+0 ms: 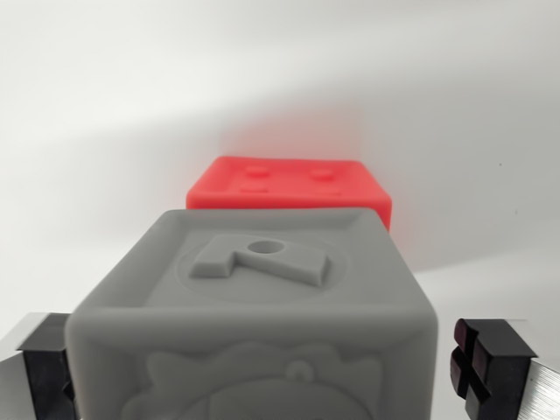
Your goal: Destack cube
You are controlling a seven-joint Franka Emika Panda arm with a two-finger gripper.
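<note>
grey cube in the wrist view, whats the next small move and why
Probably close the pincer on the grey rubbery cube with the raised numeral. Its fingers stand on either side of the cube with gaps showing, so it looks open and straddling. The red studded cube sits behind it; whether the grey one rests on anything cannot be told. After gripping, a lift would likely follow.

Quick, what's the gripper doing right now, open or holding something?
Gripper: open, fingers on either side of the grey cube, a gap showing on the wrist view's right; holding nothing.
</note>
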